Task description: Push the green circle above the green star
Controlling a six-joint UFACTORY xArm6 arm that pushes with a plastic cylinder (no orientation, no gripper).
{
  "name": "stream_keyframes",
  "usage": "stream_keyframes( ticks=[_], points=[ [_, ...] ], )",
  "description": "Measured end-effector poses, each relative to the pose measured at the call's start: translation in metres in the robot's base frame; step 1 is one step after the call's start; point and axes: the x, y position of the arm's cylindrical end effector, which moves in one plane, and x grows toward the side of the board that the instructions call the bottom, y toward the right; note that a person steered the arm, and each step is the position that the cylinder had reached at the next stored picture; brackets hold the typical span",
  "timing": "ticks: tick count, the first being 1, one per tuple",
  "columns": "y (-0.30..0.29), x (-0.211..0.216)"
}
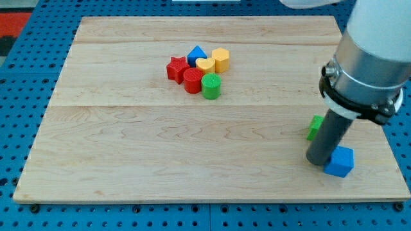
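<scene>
The green circle [210,86] stands in a cluster near the view's top centre, touching a red round block [192,81]. The green star [314,127] is at the view's right and is mostly hidden behind my rod. My tip [317,160] rests on the board just below the green star and against the left side of a blue cube [340,161]. The tip is far to the right of the green circle.
The cluster also holds a red star [176,68], a blue triangle [196,54], a yellow heart [205,64] and a yellow hexagon [221,59]. The wooden board [128,147] ends close to the blue cube at the right and bottom edges.
</scene>
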Motion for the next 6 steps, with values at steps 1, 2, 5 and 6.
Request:
stream_keyframes(
  ticks=[1, 2, 5, 6],
  points=[
    [0.0, 0.021],
    [-0.031, 0.027],
    [-0.104, -0.152],
    [-0.114, -0.101]
  ],
)
